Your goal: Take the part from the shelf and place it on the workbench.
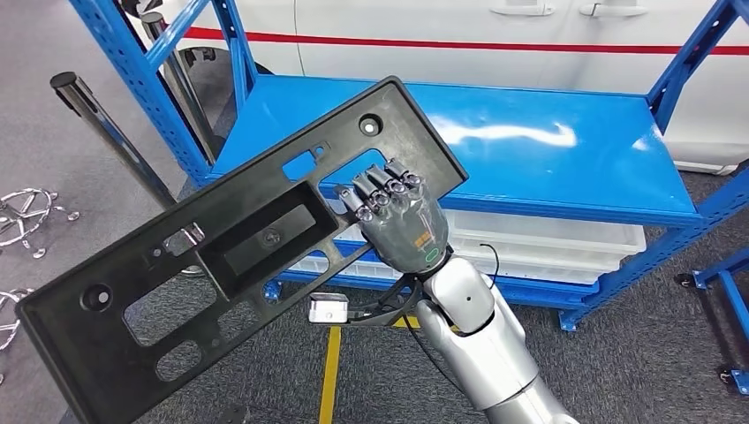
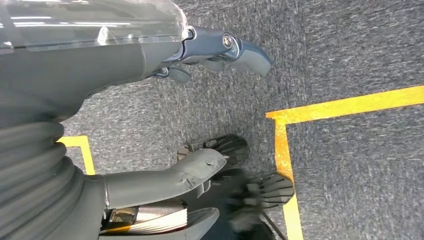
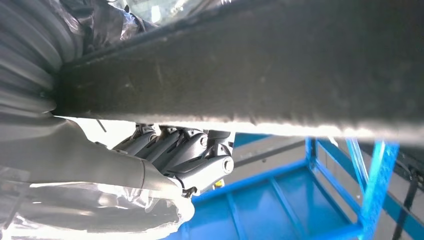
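My right hand [image 1: 402,221], at the frame's centre, curls its fingers [image 1: 386,187] through an opening in the black part [image 1: 238,238], gripping it tilted above the blue shelf [image 1: 530,141]. My left hand [image 2: 200,65] hangs spread, holding nothing.

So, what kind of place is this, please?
Probably a car workshop or factory floor: blue metal shelf, a white car behind it, yellow floor tape, and the right hand holds a black plastic car part.
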Tool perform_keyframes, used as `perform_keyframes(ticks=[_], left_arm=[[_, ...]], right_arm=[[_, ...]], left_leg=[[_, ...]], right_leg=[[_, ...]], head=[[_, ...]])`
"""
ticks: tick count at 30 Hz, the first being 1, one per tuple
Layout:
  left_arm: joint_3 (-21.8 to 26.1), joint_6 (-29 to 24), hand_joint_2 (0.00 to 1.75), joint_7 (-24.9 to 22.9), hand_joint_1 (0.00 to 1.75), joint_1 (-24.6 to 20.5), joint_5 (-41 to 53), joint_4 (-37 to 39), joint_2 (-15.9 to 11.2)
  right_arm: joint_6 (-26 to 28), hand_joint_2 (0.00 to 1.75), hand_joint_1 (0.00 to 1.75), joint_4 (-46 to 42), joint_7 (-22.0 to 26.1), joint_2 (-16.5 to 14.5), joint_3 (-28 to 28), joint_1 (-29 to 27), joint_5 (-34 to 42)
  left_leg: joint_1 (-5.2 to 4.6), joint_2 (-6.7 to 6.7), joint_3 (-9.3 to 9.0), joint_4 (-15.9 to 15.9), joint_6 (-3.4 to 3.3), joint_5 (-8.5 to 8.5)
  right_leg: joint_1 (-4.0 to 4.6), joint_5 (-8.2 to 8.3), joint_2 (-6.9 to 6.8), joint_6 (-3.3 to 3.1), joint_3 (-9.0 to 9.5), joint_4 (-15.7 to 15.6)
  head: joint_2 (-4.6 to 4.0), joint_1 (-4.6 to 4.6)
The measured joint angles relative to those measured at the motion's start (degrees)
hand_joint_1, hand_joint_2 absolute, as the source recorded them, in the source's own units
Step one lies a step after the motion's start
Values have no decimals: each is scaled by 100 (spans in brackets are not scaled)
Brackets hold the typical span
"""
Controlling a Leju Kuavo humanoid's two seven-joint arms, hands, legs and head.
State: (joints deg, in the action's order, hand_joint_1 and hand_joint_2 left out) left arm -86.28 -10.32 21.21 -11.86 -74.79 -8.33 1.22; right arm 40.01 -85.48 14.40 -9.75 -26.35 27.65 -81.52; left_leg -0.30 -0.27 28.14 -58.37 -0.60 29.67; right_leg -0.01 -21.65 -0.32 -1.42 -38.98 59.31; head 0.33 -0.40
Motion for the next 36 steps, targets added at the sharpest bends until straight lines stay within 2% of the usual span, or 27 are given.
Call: perform_keyframes(ticks=[1,3,4,5,6,8,9,10,11,12,13,15,16,18,20,21,23,24,25,27,28,29,31,32,34,35,36], left_arm=[[-1,11,175,-3,0,0,2,0,-3],[-2,46,175,-12,0,9,16,0,9],[-3,64,175,-17,0,9,26,0,18],[-3,77,175,-21,0,6,35,0,31],[-4,86,175,-24,0,2,42,0,44],[-5,103,175,-27,0,-3,56,0,65],[-5,109,175,-27,0,-4,66,0,75],[-5,115,175,-28,0,-5,75,0,85],[-5,122,175,-33,0,-6,83,0,96],[-5,130,175,-42,0,-7,91,0,105],[-5,138,175,-54,0,-8,96,0,117],[-5,149,175,-77,0,-10,109,0,137],[-5,151,175,-84,0,-11,114,0,145],[-5,152,175,-91,0,-12,130,0,155],[-5,153,175,-96,0,-10,156,0,161],[-5,153,175,-96,0,-8,169,0,163],[-5,153,175,-96,0,-9,181,0,168],[-5,153,175,-95,0,-11,181,0,172],[-5,153,175,-93,0,-13,180,0,174],[-5,154,175,-88,0,-16,177,0,178],[-5,154,175,-85,0,-21,175,0,178],[-5,155,175,-83,0,-31,174,0,177],[-5,162,175,-79,0,-57,175,0,177],[-5,170,175,-79,0,-66,178,0,177],[-5,187,175,-85,0,-64,187,0,181],[-5,192,175,-90,0,-63,193,0,187],[-5,196,175,-96,0,-64,200,0,195]], right_arm=[[1,175,175,-6,12,-21,19,-2,-2],[1,175,175,-7,22,-50,50,-5,-10],[1,175,175,-7,24,-61,68,-4,-16],[1,175,175,-6,22,-64,89,-4,-25],[1,175,175,-5,17,-64,109,-4,-36],[1,175,175,5,4,-64,132,-9,-66],[1,175,175,14,-4,-63,136,-15,-84],[1,175,175,25,-16,-62,137,-21,-102],[1,175,175,34,-33,-61,138,-25,-117],[1,175,175,40,-54,-60,139,-27,-129],[1,175,175,40,-73,-60,139,-24,-137],[2,175,175,22,-94,-61,139,-19,-139],[2,175,175,12,-100,-62,139,-15,-136],[3,175,175,-2,-115,-61,139,-16,-134],[2,175,175,-7,-134,-62,140,-21,-152],[1,175,175,-10,-141,-62,140,-26,-166],[1,175,175,-18,-146,-62,141,-35,-186],[1,175,175,-21,-146,-62,141,-43,-191],[1,175,175,-22,-149,-61,141,-53,-198],[1,175,175,-22,-162,-61,142,-73,-219],[1,175,175,-22,-173,-60,142,-80,-232],[1,175,175,-24,-185,-60,142,-82,-245],[1,175,175,-32,-212,-59,142,-80,-278],[2,175,175,-36,-227,-59,142,-79,-291],[2,175,175,-38,-259,-55,142,-79,-305],[2,175,175,-38,-273,-50,142,-80,-311],[2,175,175,-39,-285,-43,142,-80,-317]], left_leg=[[-21,-3,-66,141,-21,38],[-24,12,-18,205,-77,-70],[-13,27,12,243,-113,-141],[0,42,65,275,-156,-228],[11,56,136,293,-188,-313],[0,60,329,285,-222,-460],[-4,64,436,271,-217,-530],[-5,68,547,248,-209,-596],[-5,72,661,215,-197,-655],[-4,74,771,171,-181,-707],[-3,75,868,118,-162,-748],[-12,73,998,13,-112,-813],[-13,73,1025,-17,-84,-845],[-5,65,1038,-22,-22,-929],[11,32,1109,-127,43,-800],[20,17,1178,-306,78,-570],[46,10,1336,-936,136,45],[58,11,1384,-1284,156,248],[66,12,1385,-1542,167,305],[73,12,1187,-1604,166,75],[74,11,934,-1337,149,-82],[68,10,603,-923,119,-133],[36,4,10,-82,56,-41],[13,0,-117,139,31,27],[2,4,-102,237,-28,-43],[9,18,-69,264,-68,-114],[21,34,-19,287,-115,-194]], right_leg=[[-6,54,-2,35,-1,-18],[-21,129,6,104,-2,-53],[-19,55,17,133,-36,-13],[-19,-136,27,156,-91,116],[-23,-429,35,173,-167,360],[-31,-992,36,202,-318,1066],[-35,-1088,35,215,-347,1383],[-39,-1040,34,224,-314,1571],[-42,-887,33,227,-194,1574],[-48,-720,32,225,19,1391],[-52,-663,33,214,301,1055],[-34,-819,38,171,843,306],[-20,-925,43,143,982,81],[0,-917,42,65,994,-25],[-11,-793,20,-30,908,-55],[-22,-715,10,-70,839,-71],[-18,-563,4,-112,670,-68],[-13,-489,1,-116,572,-63],[-9,-419,0,-115,475,-57],[-7,-290,-2,-104,289,-40],[-7,-226,0,-93,205,-30],[-6,-166,2,-75,137,-21],[-7,-55,1,-20,64,-20],[-14,-2,-3,14,55,-33],[-30,101,-4,85,47,-78],[-34,67,5,114,23,-64],[-34,-74,13,138,-26,25]], head=[[0,-1],[0,-1],[0,-1],[0,1],[0,2],[0,2],[0,2],[0,2],[0,3],[0,3],[0,2],[0,-1],[0,0],[0,2],[0,-4],[0,-7],[0,-17],[0,-16],[0,-16],[0,-16],[0,-16],[0,-16],[0,-16],[0,-16],[0,-16],[0,-16],[0,-15]])
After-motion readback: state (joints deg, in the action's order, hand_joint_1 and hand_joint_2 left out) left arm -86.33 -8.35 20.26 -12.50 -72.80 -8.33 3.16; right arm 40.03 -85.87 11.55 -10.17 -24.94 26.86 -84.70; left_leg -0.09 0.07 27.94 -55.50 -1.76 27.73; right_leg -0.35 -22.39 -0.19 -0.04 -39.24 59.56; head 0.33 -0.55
